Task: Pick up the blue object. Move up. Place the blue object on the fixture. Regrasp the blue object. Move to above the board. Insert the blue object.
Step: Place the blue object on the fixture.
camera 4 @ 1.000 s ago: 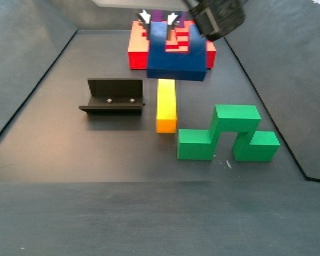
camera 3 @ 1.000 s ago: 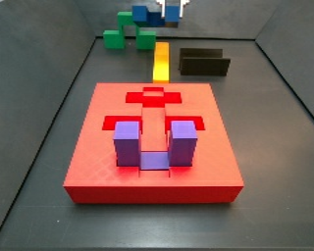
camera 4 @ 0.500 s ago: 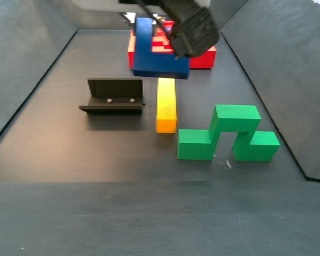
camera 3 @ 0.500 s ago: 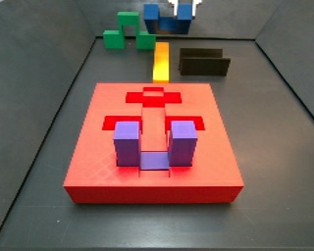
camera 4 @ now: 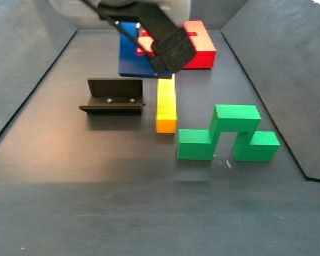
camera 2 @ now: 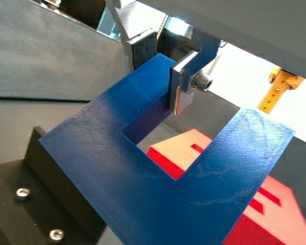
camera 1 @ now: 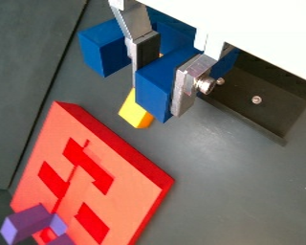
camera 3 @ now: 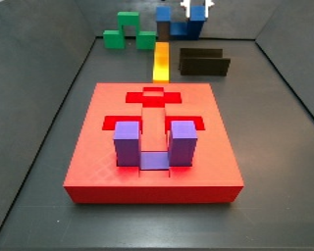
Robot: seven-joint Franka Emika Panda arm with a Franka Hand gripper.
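Claw (camera 1: 163,69) grips blue object (camera 1: 133,59) above the fixture (camera 1: 268,94).

Claw (camera 1: 164,67) holds blue object (camera 1: 130,53) above fixture (camera 1: 266,96).

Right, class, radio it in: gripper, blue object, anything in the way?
Gripper shut on blue object, held aloft. Fixture bare. Yellow block beside the fixture.
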